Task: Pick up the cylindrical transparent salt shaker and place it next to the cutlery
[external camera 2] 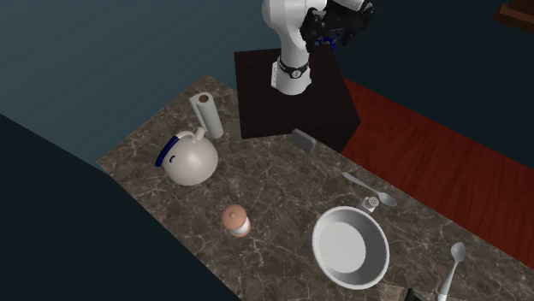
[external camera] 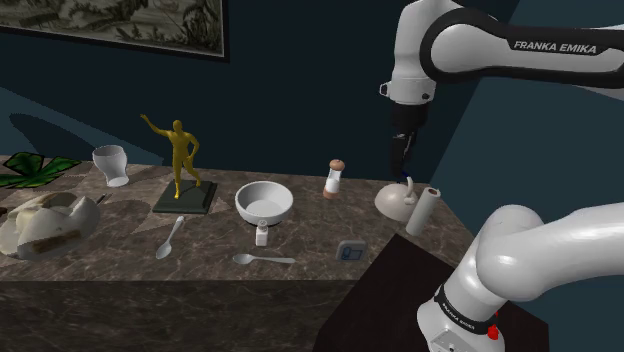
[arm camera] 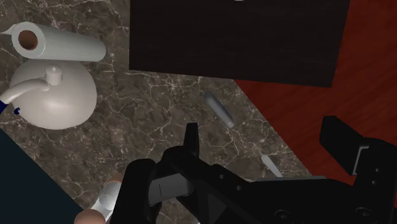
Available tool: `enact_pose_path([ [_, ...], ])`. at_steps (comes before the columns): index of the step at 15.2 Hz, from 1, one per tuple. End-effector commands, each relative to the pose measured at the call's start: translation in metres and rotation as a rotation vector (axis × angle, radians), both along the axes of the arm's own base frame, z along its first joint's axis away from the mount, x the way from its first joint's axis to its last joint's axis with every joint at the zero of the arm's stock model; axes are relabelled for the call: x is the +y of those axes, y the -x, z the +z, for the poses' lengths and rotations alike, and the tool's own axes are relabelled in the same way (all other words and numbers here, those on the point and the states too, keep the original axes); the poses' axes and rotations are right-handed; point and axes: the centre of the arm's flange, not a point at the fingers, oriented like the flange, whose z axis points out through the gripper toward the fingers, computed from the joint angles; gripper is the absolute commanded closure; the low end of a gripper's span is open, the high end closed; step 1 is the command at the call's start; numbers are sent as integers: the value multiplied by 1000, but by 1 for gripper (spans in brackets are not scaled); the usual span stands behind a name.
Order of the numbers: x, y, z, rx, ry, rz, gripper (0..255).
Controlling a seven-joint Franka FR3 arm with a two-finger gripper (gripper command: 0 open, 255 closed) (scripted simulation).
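Salt shaker point(external camera: 334, 180) being approached.
The gripper point(external camera: 402, 160) is being held spread, empty; descent to the counter's point(external camera: 310, 225) back edge is needed.

shoulder view looks across the counter point(external camera: 300, 238); second exterior looks down opposite, sharing bowl point(external camera: 264, 216).
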Motion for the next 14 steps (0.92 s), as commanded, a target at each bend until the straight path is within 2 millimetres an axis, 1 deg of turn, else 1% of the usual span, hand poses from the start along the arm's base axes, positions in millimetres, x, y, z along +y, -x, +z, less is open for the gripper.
enact_pose_path([
  [1, 0, 0, 0, 0, 0, 0, 0],
  [14, -100, -97, -83, -91, -5, 31, 0],
])
